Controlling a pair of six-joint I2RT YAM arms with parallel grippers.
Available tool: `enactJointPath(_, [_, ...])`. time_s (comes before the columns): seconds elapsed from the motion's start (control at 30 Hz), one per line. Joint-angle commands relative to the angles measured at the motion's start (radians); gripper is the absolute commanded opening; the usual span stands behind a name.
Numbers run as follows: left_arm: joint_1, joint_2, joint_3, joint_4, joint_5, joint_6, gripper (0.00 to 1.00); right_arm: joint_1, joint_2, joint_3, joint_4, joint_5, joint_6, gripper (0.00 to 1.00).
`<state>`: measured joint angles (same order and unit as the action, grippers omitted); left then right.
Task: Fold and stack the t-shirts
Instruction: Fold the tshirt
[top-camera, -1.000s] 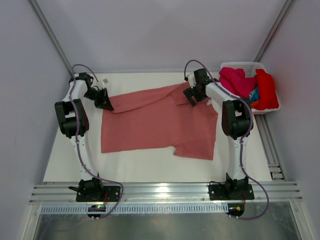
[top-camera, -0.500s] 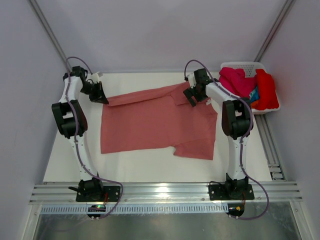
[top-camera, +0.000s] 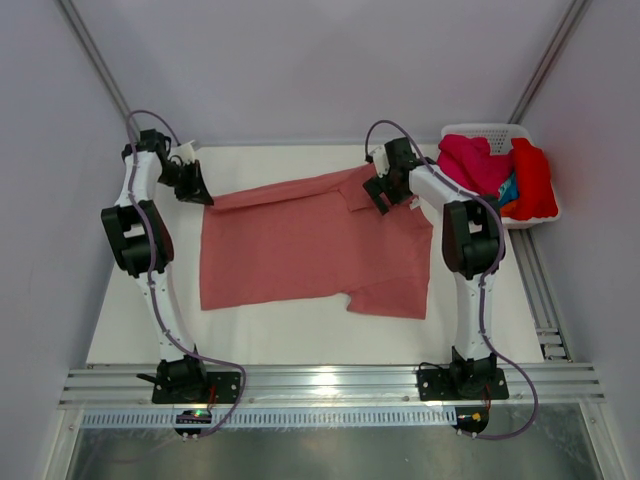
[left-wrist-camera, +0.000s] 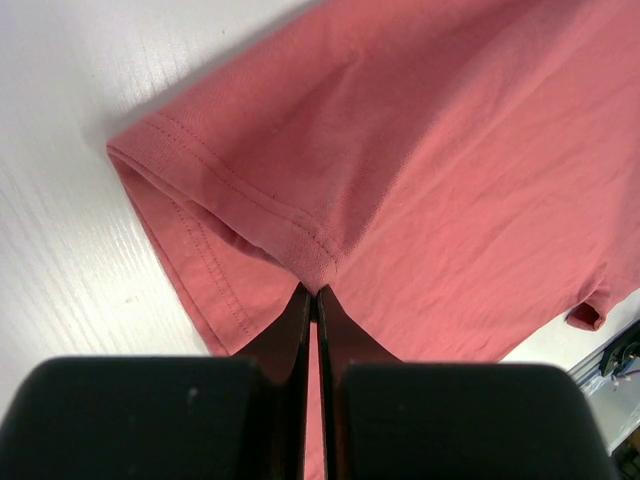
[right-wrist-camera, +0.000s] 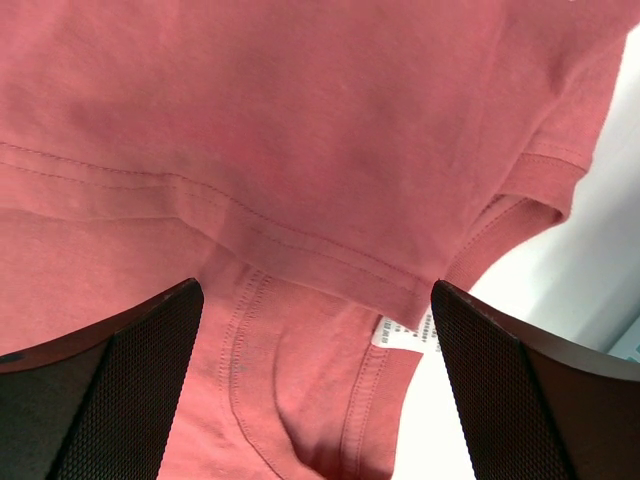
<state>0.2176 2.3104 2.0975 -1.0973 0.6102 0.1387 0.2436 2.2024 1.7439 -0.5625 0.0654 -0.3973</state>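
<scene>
Lying mostly flat across the middle of the white, faintly grained tabletop (top-camera: 260, 335), the salmon-pink cotton t-shirt (top-camera: 310, 245) shows a fine knit weave and soft creases. Its lower right part sticks out below the rest as an uneven flap.

Left gripper (top-camera: 200, 192), upper left of the top view: its black jaws are clenched on the shirt's upper left corner. In the left wrist view the two fingertips (left-wrist-camera: 300, 310) meet with no gap, nipping a double-stitched hem where the cloth folds back on itself. The corner looks raised off the table and casts a shadow on the white surface.

Right gripper (top-camera: 378, 195), upper centre-right of the top view: released, jaws spread wide over the collar area. In the right wrist view the textured black pads (right-wrist-camera: 120, 370) stand at the lower left and lower right, with ribbed neckline, stitched seams and a small white sewn-in label (right-wrist-camera: 405, 332) between them. Cannot tell whether the pads touch the fabric.

White perforated plastic basket (top-camera: 490, 130), upper right corner: it holds a crumpled magenta shirt (top-camera: 470, 160) and a bright red shirt (top-camera: 535, 180). A scrap of blue cloth (top-camera: 510, 188) shows between them, mostly buried; its shape is unreadable. The label print is too small to read.
</scene>
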Motion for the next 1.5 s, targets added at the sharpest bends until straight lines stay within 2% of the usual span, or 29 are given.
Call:
enactJointPath(0.0, [0.012,-0.039,-0.008,-0.003,0.01,0.007,0.0,0.017,-0.003,0.028,-0.001,-0.018,-0.002,0.99])
enactJointPath(0.83, [0.011,-0.029,-0.044,0.007,0.034,-0.007,0.0,0.106,0.043,0.143,-0.034,-0.124,-0.048,0.99])
enactJointPath(0.93, [0.012,-0.029,-0.045,0.007,0.037,-0.005,0.0,0.108,0.054,0.147,-0.034,-0.13,-0.049,0.96])
enactJointPath(1.03, [0.012,-0.029,-0.045,0.007,0.037,-0.005,0.0,0.109,0.062,0.149,-0.033,-0.134,-0.049,0.86])
enactJointPath(1.27, [0.011,-0.029,-0.05,0.008,0.043,-0.008,0.0,0.109,0.069,0.146,-0.033,-0.133,-0.049,0.77])
enactJointPath(1.47, [0.011,-0.029,-0.054,0.008,0.045,-0.01,0.0,0.109,0.079,0.151,-0.031,-0.134,-0.049,0.64])
